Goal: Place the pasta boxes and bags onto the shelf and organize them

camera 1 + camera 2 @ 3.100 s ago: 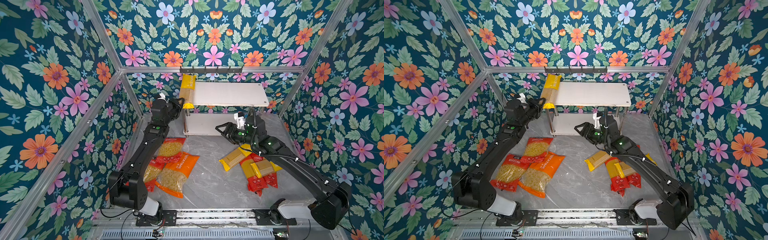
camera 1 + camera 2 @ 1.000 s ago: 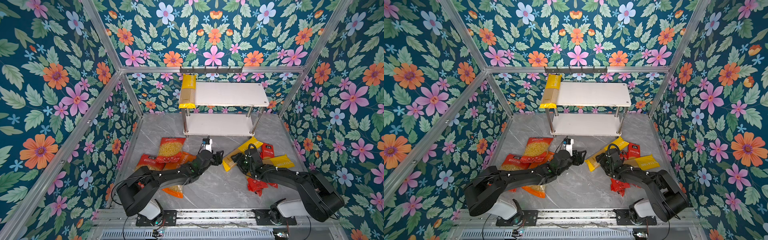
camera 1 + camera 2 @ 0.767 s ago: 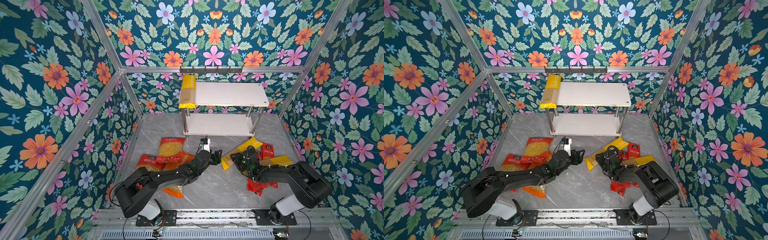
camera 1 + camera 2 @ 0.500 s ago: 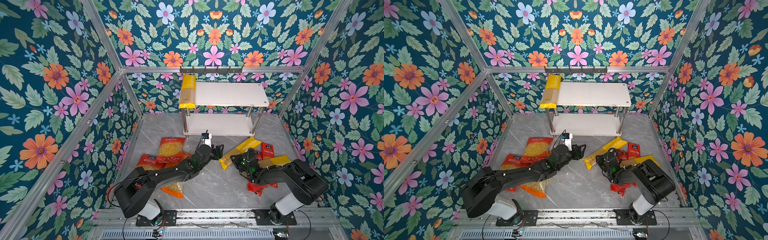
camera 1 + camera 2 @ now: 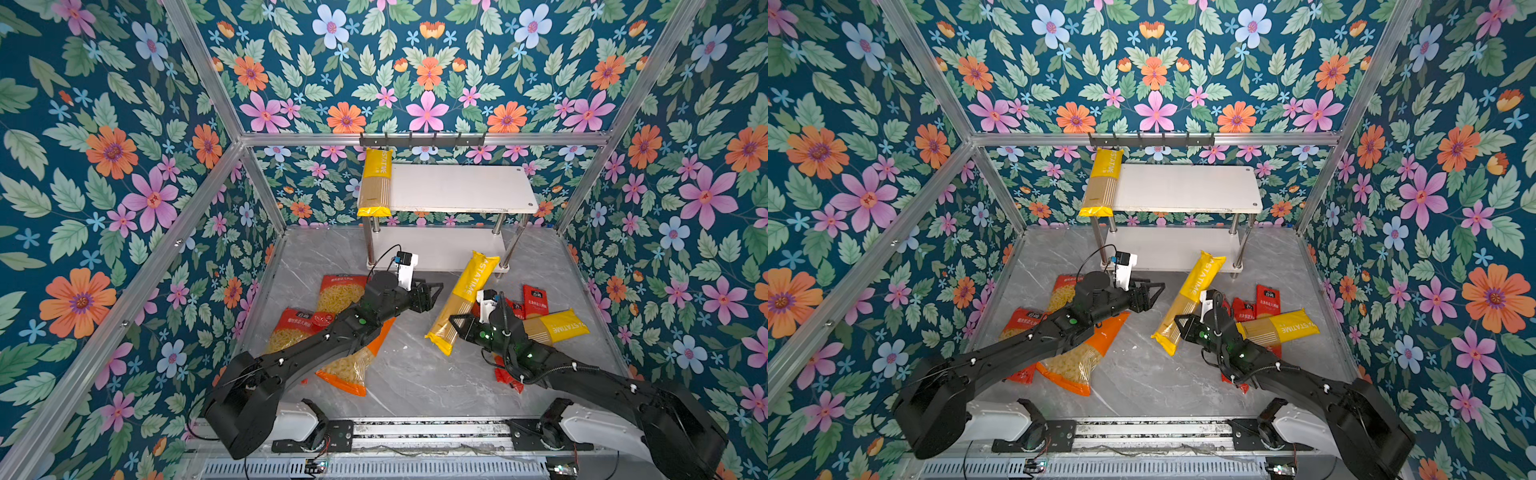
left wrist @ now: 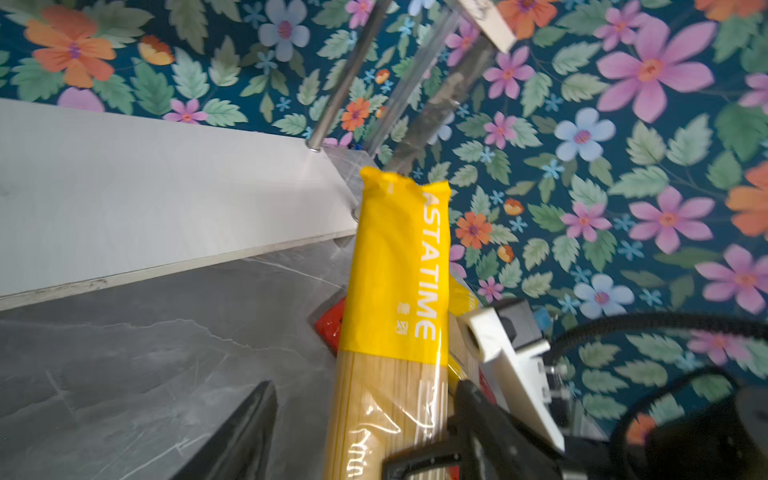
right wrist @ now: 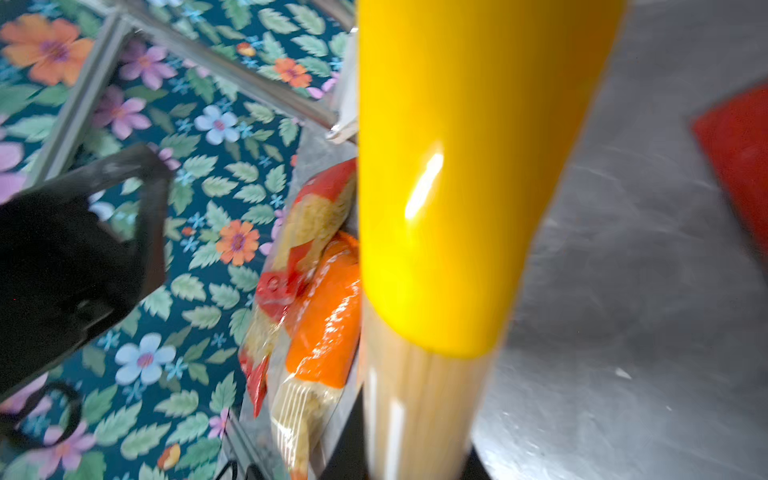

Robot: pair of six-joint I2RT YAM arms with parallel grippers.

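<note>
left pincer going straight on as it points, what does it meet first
Probably the yellow PASTATIME pack held by the right pincer, just ahead of the left pincer; depth unclear.

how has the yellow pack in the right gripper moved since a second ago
Yes. The yellow pack, clamped in the right gripper, has swung its far end toward the shelf, now overlapping its lower board's front edge.

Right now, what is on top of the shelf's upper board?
One yellow PASTATIME pack lies across the left end of the upper board, overhanging its front edge. Nothing else shows. The rear of the lower board is hidden beneath it.
</note>
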